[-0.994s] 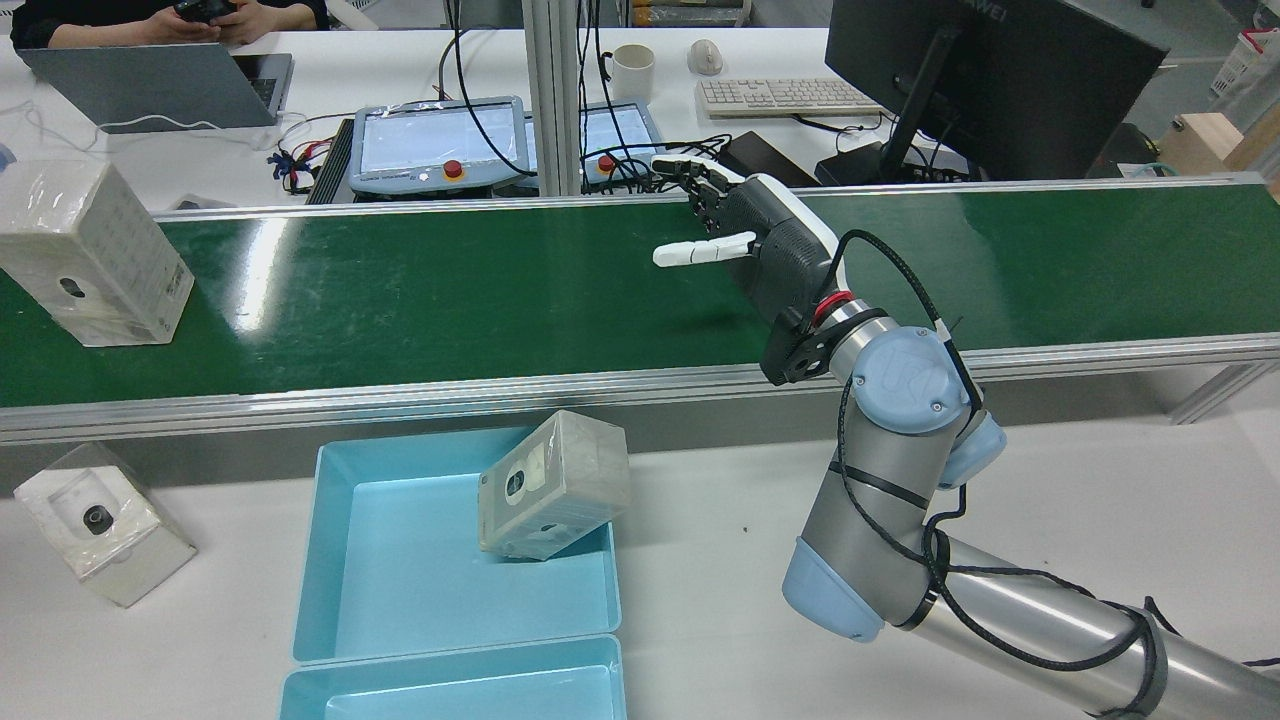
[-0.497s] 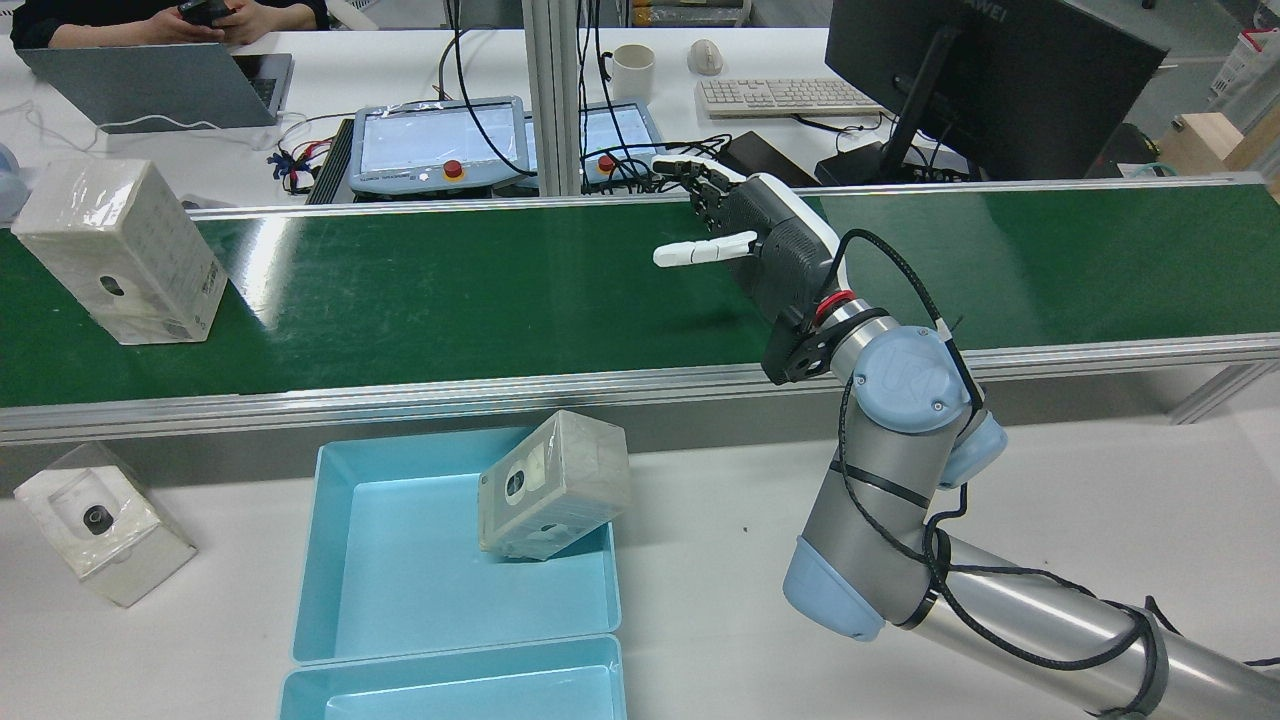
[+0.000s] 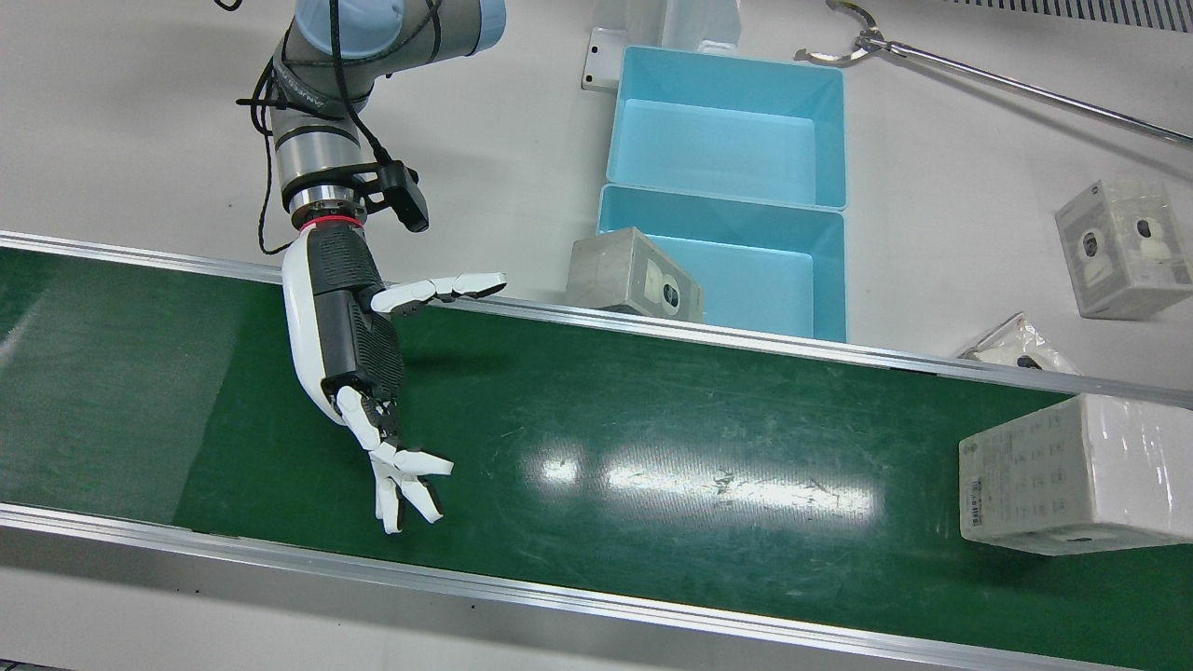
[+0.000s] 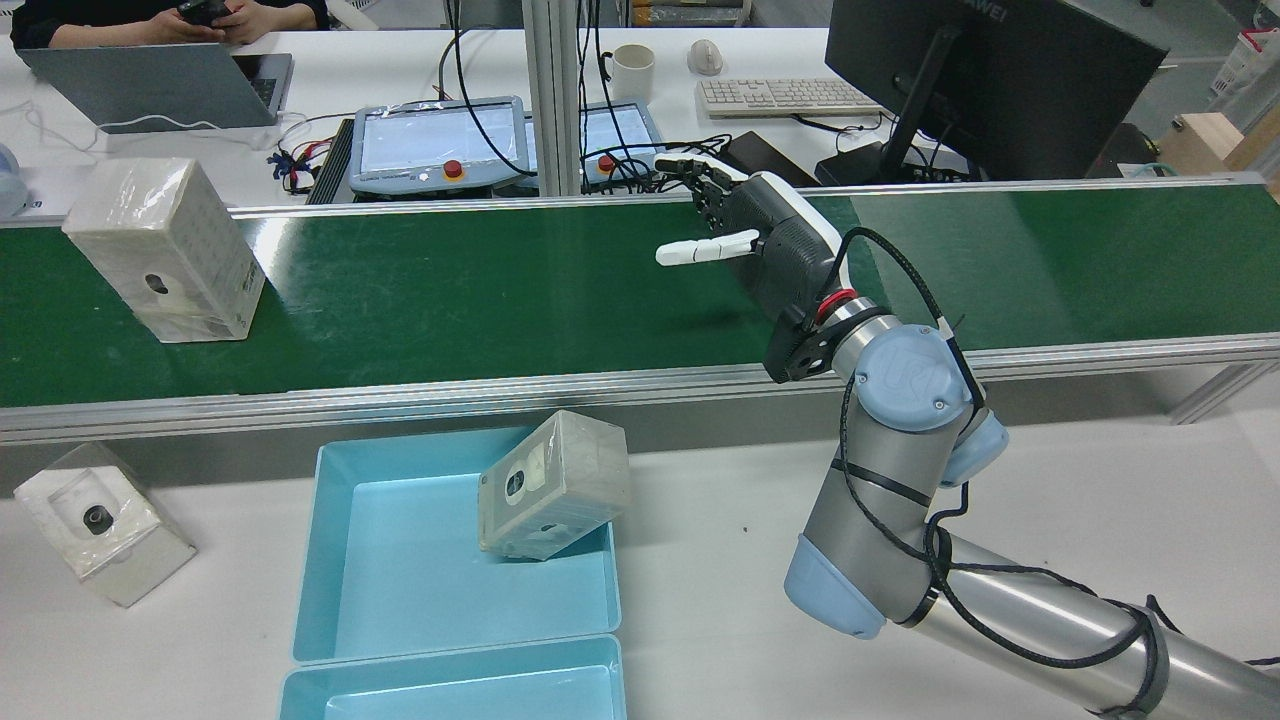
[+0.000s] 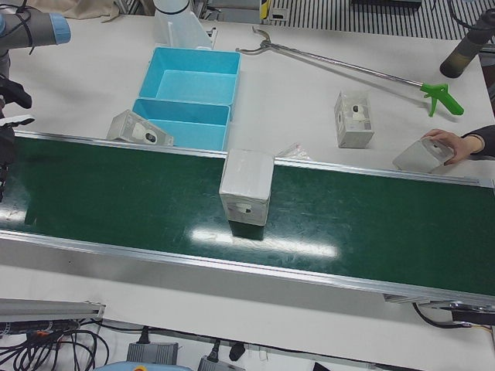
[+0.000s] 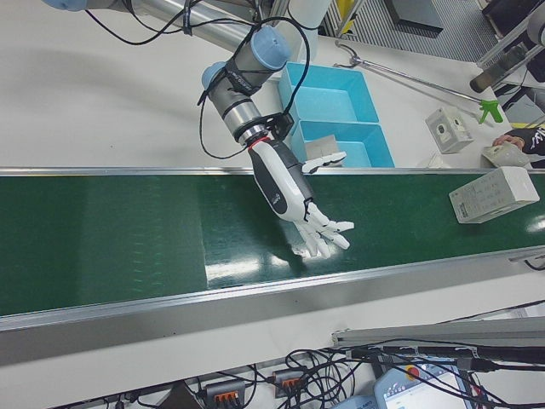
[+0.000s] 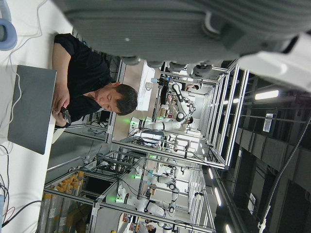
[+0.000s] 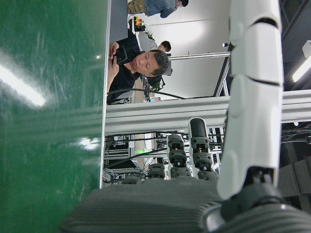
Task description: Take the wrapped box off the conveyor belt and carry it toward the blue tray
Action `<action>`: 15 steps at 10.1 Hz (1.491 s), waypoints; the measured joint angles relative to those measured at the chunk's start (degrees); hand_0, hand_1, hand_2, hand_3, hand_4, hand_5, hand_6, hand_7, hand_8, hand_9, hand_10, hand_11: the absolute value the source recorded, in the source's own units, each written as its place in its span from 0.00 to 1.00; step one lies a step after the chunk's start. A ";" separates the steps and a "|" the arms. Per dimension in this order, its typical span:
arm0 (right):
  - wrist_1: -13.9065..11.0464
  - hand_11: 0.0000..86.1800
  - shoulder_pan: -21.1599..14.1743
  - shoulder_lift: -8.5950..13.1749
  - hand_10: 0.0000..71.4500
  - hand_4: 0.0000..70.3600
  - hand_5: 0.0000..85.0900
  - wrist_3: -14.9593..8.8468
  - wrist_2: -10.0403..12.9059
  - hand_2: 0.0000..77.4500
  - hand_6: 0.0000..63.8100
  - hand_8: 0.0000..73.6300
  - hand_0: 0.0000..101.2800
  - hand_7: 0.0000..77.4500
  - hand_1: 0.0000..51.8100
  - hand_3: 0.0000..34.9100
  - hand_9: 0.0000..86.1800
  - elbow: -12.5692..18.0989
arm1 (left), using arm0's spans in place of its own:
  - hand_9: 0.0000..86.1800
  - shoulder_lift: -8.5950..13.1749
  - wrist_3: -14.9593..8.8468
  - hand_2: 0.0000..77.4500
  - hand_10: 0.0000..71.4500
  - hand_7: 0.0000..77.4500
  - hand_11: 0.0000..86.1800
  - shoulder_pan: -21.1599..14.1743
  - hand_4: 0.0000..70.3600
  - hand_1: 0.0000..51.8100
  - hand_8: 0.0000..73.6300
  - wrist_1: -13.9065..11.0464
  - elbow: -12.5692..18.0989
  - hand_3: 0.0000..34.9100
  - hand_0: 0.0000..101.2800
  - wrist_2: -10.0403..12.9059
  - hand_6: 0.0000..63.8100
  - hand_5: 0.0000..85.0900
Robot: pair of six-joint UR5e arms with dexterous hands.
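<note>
**Wrapped box rides the belt, well apart from my open right robot hand**

Wrapped box (image 4: 165, 250) stands upright on the green conveyor belt (image 4: 480, 290), toward the rear view's left end, and nothing touches it. From the front view I see the same box (image 3: 1072, 475) at the belt's right end, its printed label side turned to the camera.

I have the right robot hand (image 4: 745, 235) hanging over the belt, well apart from the box. Its fingers (image 3: 405, 480) are spread and reach out across the belt toward the far rail, with the thumb pointing sideways toward the box's end. It holds nothing, and the front view shows it floating above its own shadow.

The left robot hand shows only as a blurred dark edge at the top of its own camera, so I cannot tell whether its fingers are apart or together.

On the white table (image 4: 700, 560) on my side of the belt sits the blue tray (image 4: 400, 590), two compartments side by side. A second wrapped box (image 4: 553, 485) leans tilted on the corner of the compartment nearer the belt. A third wrapped box (image 4: 100, 520) lies on the table to the rear view's left of the tray.

In the left-front view, a person's hand (image 5: 448, 143) rests on another package at the table's edge.
</note>
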 joint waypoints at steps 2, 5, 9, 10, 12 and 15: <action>0.00 0.01 0.04 -0.06 0.00 0.17 0.31 0.00 0.00 0.11 0.08 0.02 0.47 0.07 0.28 0.00 0.05 -0.05 | 0.00 0.00 0.00 0.01 0.01 0.00 0.01 0.00 0.00 0.00 0.01 0.00 0.00 0.00 0.00 0.00 0.01 0.01; 0.01 0.01 0.09 -0.07 0.00 0.17 0.31 0.00 0.00 0.11 0.08 0.02 0.47 0.07 0.28 0.00 0.05 -0.04 | 0.01 0.00 0.00 0.01 0.01 0.01 0.01 0.00 0.00 0.00 0.01 0.00 0.00 0.00 0.00 0.00 0.01 0.01; 0.01 0.01 0.19 -0.07 0.00 0.18 0.31 0.05 0.00 0.13 0.09 0.02 0.47 0.08 0.31 0.00 0.05 -0.03 | 0.00 0.00 0.00 0.01 0.01 0.01 0.01 0.00 0.00 0.00 0.01 0.00 0.00 0.00 0.00 0.00 0.01 0.01; 0.01 0.01 0.20 -0.08 0.00 0.18 0.31 0.07 0.00 0.13 0.09 0.02 0.47 0.08 0.31 0.00 0.05 -0.03 | 0.00 0.00 0.00 0.01 0.01 0.01 0.01 0.00 0.00 0.00 0.01 0.00 0.00 0.00 0.00 0.00 0.01 0.01; -0.02 0.01 0.25 -0.09 0.00 0.18 0.31 0.06 0.00 0.13 0.09 0.02 0.47 0.08 0.31 0.00 0.05 -0.03 | 0.01 0.00 0.00 0.01 0.00 0.00 0.01 0.00 0.00 0.00 0.01 0.00 0.00 0.00 0.00 0.00 0.01 0.01; 0.00 0.01 0.30 -0.09 0.00 0.18 0.31 0.03 0.00 0.13 0.09 0.02 0.47 0.07 0.31 0.00 0.05 -0.03 | 0.01 0.00 0.00 0.01 0.00 0.00 0.01 0.00 0.00 0.00 0.01 0.00 0.00 0.00 0.00 0.00 0.01 0.01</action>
